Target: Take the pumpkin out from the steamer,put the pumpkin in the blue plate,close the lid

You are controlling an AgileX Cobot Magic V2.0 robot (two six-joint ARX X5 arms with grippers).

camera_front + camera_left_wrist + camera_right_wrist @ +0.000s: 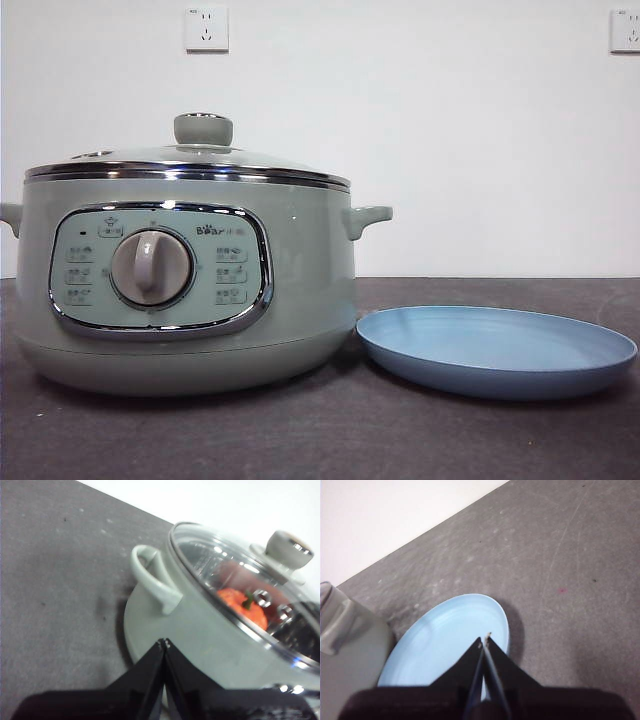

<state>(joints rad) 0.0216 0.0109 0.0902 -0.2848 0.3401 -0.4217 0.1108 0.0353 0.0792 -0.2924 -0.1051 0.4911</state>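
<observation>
Steamer (185, 290) sits on the dark grey table (320, 440), control panel and dial facing the front camera. Lid (190, 165) is on, seated flat on the rim, knob on top. Blue plate (497, 350) lies on the table just beside the steamer, nothing on it; I can't tell if its rim touches the pot's base.

My left gripper (164, 642) hangs above the table next to the steamer's side handle (152, 577), jaws pressed together, holding nothing. Through the glass lid in my left wrist view I see the pumpkin (245, 607) inside the steamer, orange with its green stem up.

My right gripper (485, 639) hovers over the blue plate, near its outer edge, jaws closed tip to tip, nothing in them. Steamer's other handle shows at the edge of that view.

Neither arm shows in the front view. White wall behind with two sockets (206, 28).
</observation>
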